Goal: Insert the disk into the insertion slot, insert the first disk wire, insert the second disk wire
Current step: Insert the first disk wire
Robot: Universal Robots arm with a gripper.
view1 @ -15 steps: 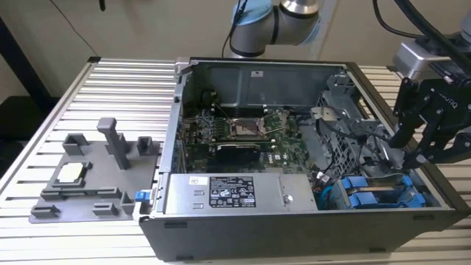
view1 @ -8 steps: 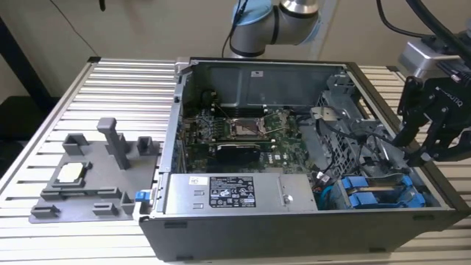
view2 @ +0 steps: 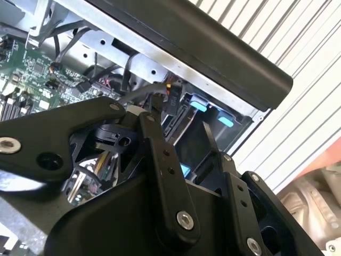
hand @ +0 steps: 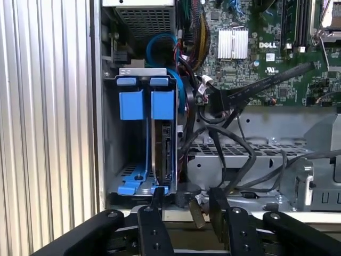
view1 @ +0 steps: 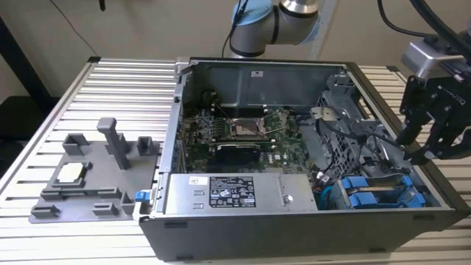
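Gripper (view1: 416,148) points downward, fingers (hand: 154,216) spread apart.

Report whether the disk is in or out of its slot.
In: the blue-framed silver-grey disk sits edge-on inside the grey sheet-metal slot, between its walls.

a robotics lab or test workshop: a ribbed aluminium bench (view1: 110,77) carries an opened computer case (view1: 294,234) beneath the gripper (view1: 422,148), a grey fixture tray (view1: 81,182) well apart from it, and a robot arm (view1: 276,25) beyond.
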